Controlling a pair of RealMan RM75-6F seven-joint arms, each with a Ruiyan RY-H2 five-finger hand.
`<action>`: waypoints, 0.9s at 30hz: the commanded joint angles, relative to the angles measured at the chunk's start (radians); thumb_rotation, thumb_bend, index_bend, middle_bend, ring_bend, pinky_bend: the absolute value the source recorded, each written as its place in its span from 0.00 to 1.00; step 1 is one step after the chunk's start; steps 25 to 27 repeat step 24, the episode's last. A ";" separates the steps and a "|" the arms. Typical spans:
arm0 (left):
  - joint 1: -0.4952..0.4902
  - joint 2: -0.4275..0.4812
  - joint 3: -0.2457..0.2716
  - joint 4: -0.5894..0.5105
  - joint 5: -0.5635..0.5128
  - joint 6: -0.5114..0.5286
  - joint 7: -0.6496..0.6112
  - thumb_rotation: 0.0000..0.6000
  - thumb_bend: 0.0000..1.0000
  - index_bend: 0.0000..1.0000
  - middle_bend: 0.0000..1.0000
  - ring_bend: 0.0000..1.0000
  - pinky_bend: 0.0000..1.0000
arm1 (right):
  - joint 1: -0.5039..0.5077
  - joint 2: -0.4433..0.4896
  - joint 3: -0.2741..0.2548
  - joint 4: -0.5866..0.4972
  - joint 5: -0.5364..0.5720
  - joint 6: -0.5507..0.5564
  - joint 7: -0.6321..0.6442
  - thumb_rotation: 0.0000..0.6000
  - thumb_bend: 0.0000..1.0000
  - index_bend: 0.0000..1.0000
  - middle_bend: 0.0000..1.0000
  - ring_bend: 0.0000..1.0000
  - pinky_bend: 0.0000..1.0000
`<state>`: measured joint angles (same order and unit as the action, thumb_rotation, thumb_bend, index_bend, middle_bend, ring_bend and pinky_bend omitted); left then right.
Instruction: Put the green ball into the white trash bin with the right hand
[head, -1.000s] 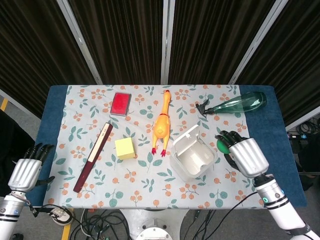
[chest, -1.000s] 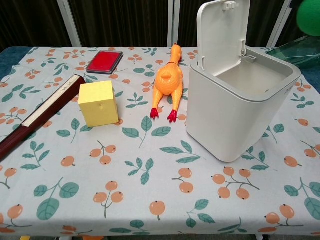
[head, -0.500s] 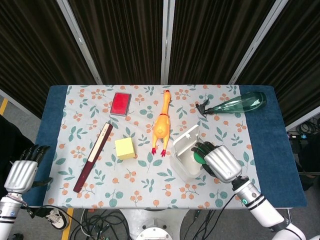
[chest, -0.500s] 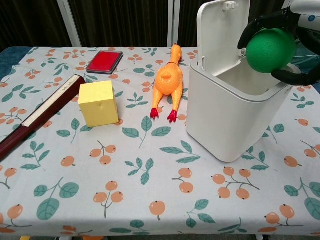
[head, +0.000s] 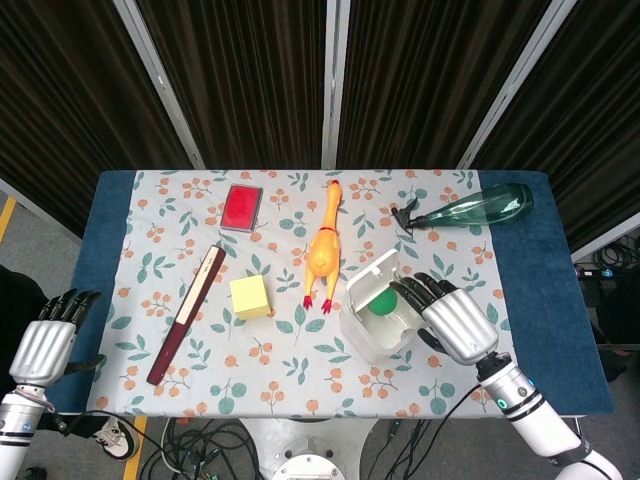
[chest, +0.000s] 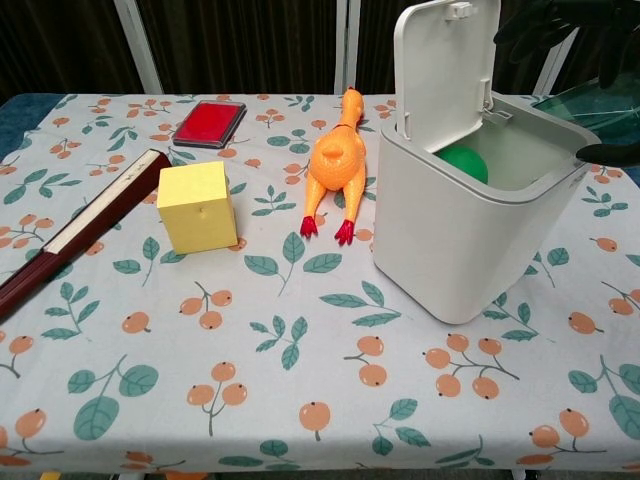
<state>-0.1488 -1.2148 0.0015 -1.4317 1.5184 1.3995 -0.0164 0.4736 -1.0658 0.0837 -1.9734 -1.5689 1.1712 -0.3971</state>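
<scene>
The green ball (head: 384, 303) (chest: 463, 163) lies inside the white trash bin (head: 362, 335) (chest: 450, 250), whose lid stands up. My right hand (head: 455, 317) hovers just right of the bin's rim with its dark fingers (chest: 548, 22) spread and nothing in them. In the chest view only those fingers show, at the top right corner. My left hand (head: 48, 343) hangs off the table's left edge, fingers apart and empty.
An orange rubber chicken (head: 323, 252), a yellow cube (head: 250, 296), a dark red stick (head: 187, 314) and a red flat case (head: 241, 207) lie left of the bin. A green spray bottle (head: 470, 208) lies at the back right.
The right hand carried the ball from right of the bin to over its opening, then let it go. The ball now sits inside, and the hand has drawn back right.
</scene>
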 joint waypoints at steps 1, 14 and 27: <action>0.002 -0.001 0.000 0.001 0.000 0.003 -0.003 1.00 0.09 0.11 0.12 0.06 0.15 | -0.042 0.013 -0.006 0.022 -0.026 0.074 0.007 1.00 0.15 0.12 0.19 0.16 0.41; 0.005 -0.001 -0.013 0.000 0.017 0.043 0.000 1.00 0.09 0.11 0.12 0.06 0.15 | -0.298 0.002 -0.039 0.370 0.112 0.340 0.201 1.00 0.15 0.00 0.02 0.00 0.16; 0.011 0.010 -0.017 -0.022 0.014 0.055 0.017 1.00 0.09 0.11 0.12 0.06 0.15 | -0.347 -0.034 -0.025 0.506 0.186 0.319 0.305 1.00 0.15 0.00 0.00 0.00 0.03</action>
